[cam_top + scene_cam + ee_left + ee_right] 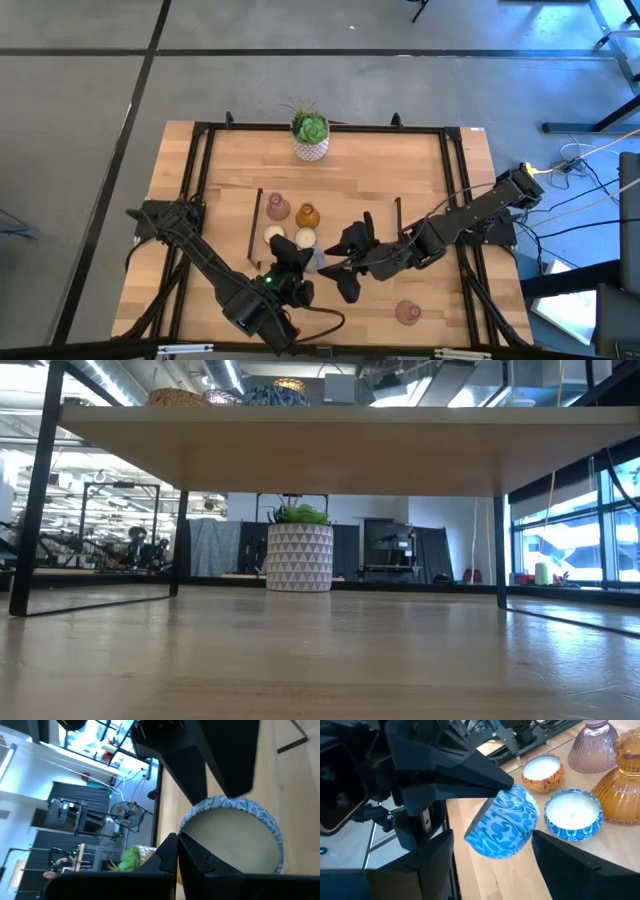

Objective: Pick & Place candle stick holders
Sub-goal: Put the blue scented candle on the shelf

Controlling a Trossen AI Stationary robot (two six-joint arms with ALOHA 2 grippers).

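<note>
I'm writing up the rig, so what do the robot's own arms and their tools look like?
Both arms are dark, nearly black, built of jointed, boxy links. The left tool shows a small green light near its wrist, and a thin black cable loops beside it. The right tool has broad, flat, angular matte-black fingers. No markings are readable.

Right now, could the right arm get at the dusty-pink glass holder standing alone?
Probably yes: the dusty-pink glass holder has bare wood all around it, and the open right gripper hovers close by.

Blue-patterned holder (505, 822) was held tipped in the air by the left gripper, near two upright ones (571, 814), with pink (592, 745) and amber (624, 790) behind; another pink (407, 312) stood apart.
</note>
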